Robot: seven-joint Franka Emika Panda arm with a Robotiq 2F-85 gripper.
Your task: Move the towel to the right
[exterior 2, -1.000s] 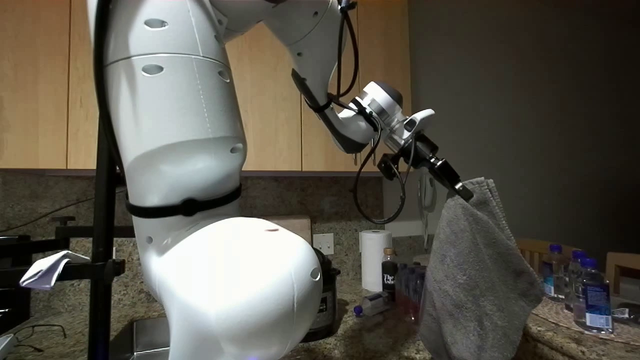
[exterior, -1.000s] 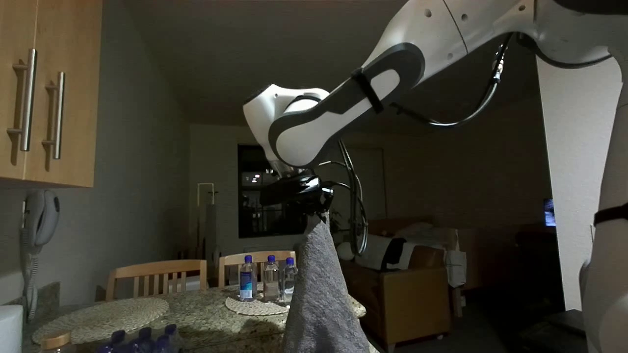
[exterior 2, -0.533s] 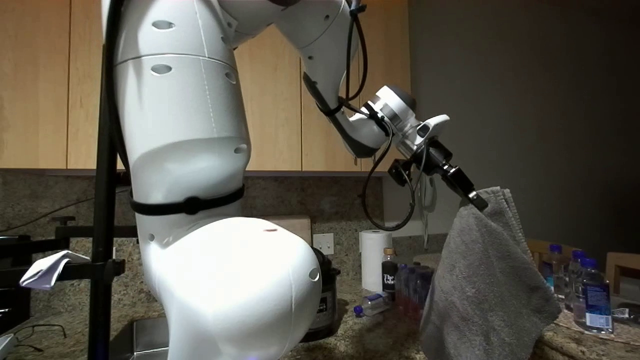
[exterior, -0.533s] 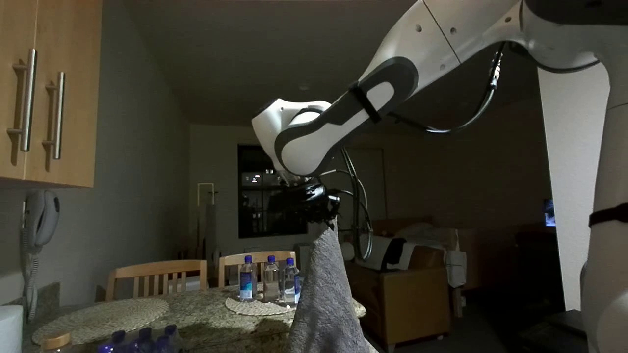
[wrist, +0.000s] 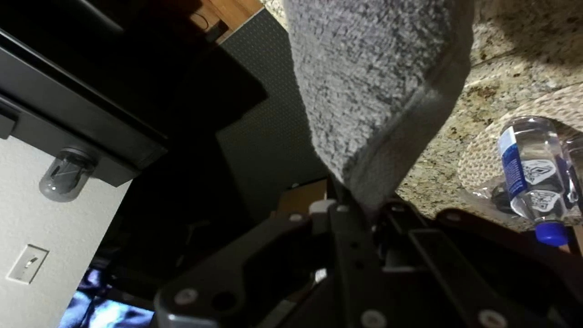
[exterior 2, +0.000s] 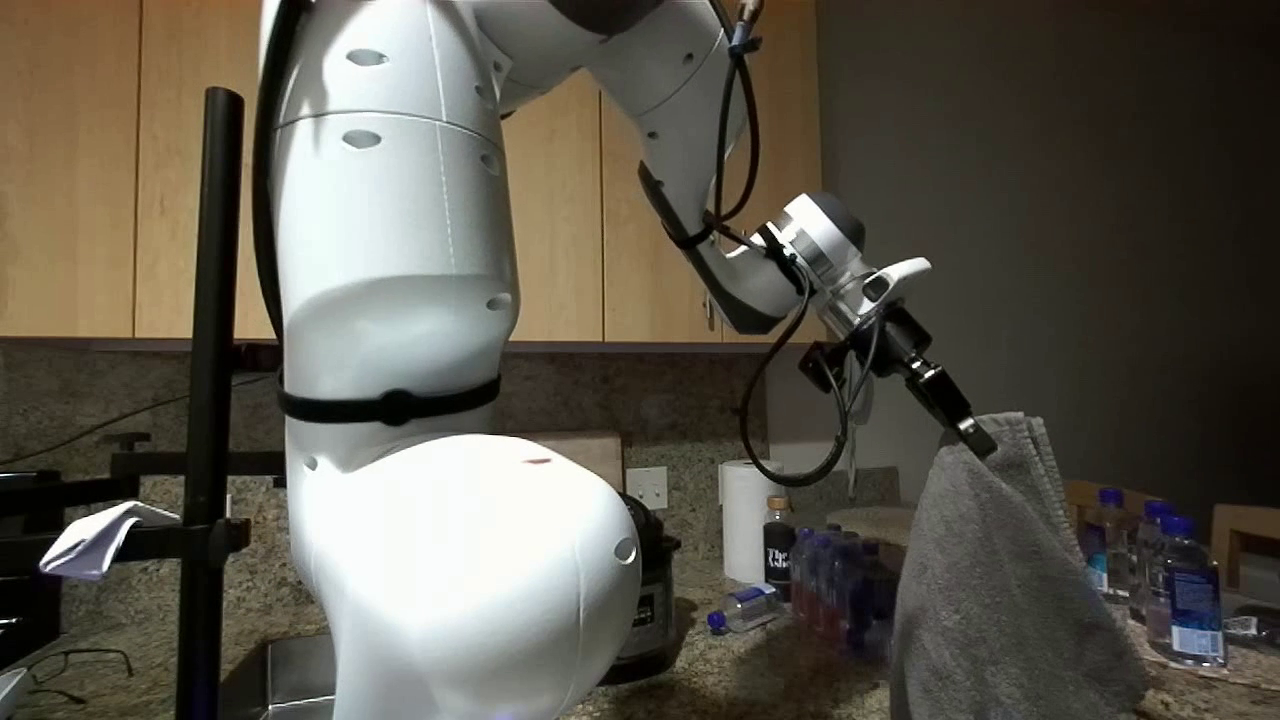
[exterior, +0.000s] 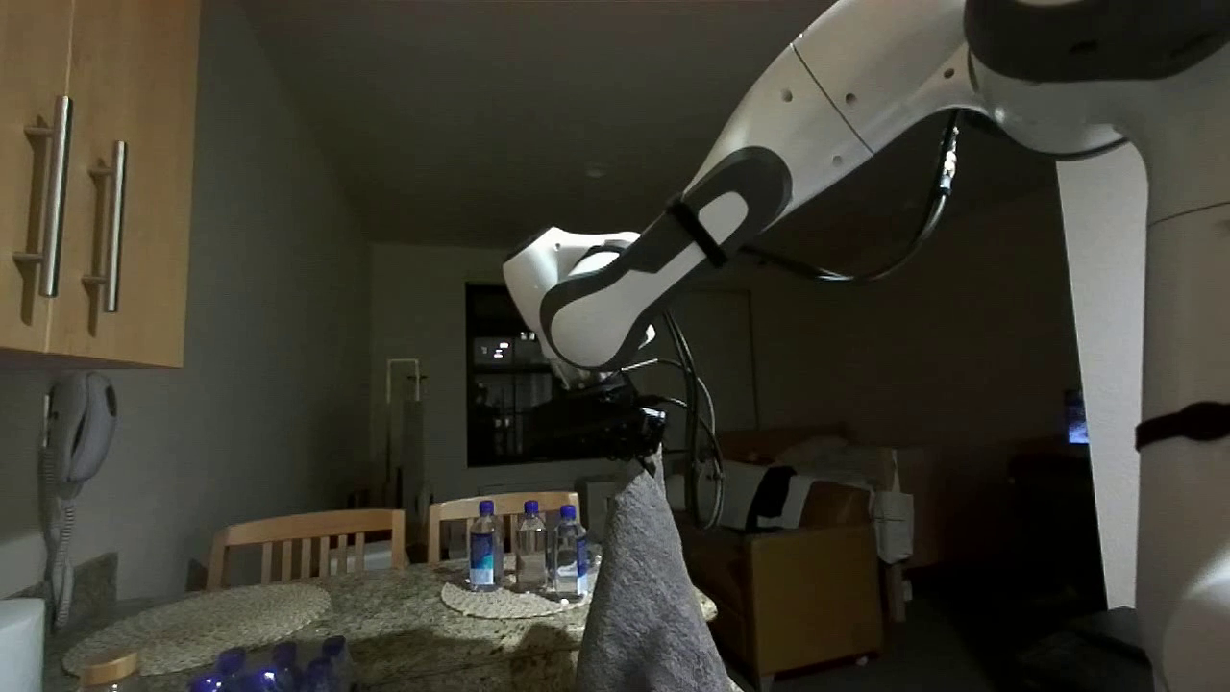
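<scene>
The pincer (exterior 2: 975, 435) is clamped on a small pinch of the towel (exterior 2: 1010, 600), which hangs below it, seen against the rounded end corner of the worktop (exterior: 413, 617) in an exterior view. Its lower end runs out of frame in every view, so whether it rests on anything cannot be told.

Slipping seems the likeliest trouble: with so little cloth gripped, a quick swing could let the towel's weight peel it free. Next comes the loose hem — carried low towards the far edge, it might sweep over the upright bottles (exterior: 531, 559). In the wrist view the cloth crosses the line of the worktop's edge, so a release here could leave much of it overhanging, and it would probably slide right off.

One pincer, one towel. Three upright bottles stand on a woven mat (exterior: 492, 605) by the far edge; a second woven mat (exterior: 207, 620) lies apart from it, making two. One lying bottle (exterior 2: 745, 608) is towards the wall edge — just beside it, a cluster of bottles (exterior 2: 835, 580), at least four, overlapping too much for a sure count. Near the same edge: one dark bottle (exterior 2: 779, 545) with a brownish cap, one paper roll (exterior 2: 748, 525). Beyond the far edge, two chairs (exterior: 307, 526).
</scene>
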